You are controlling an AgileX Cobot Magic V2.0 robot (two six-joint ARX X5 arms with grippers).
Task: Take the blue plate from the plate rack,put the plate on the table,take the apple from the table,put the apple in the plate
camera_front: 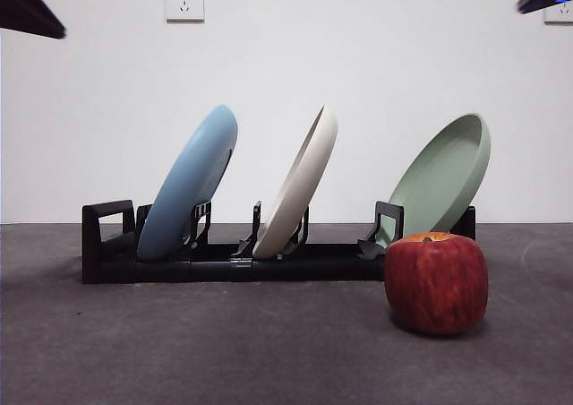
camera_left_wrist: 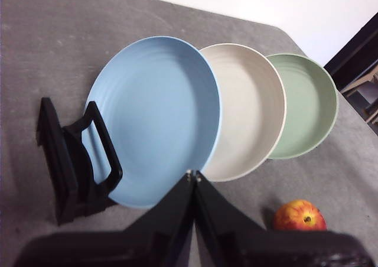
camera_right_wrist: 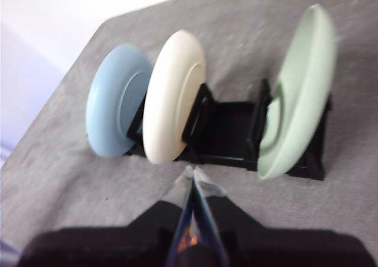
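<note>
The blue plate (camera_front: 188, 183) leans in the plate rack (camera_front: 224, 260) beside a cream plate (camera_front: 298, 183) and a green plate (camera_front: 443, 179); the apple (camera_front: 437, 282) sits on the tabletop (camera_front: 179, 342) before the green plate. Left gripper (camera_left_wrist: 194, 173) and right gripper (camera_right_wrist: 192, 173) hang above, jaws pressed together, holding nothing

Blurred view: right gripper (camera_right_wrist: 193, 173), jaws closed together, near a black plate rack (camera_right_wrist: 227, 131) holding blue plate (camera_right_wrist: 115, 108), cream plate (camera_right_wrist: 173, 95) and green plate (camera_right_wrist: 301, 90).
</note>
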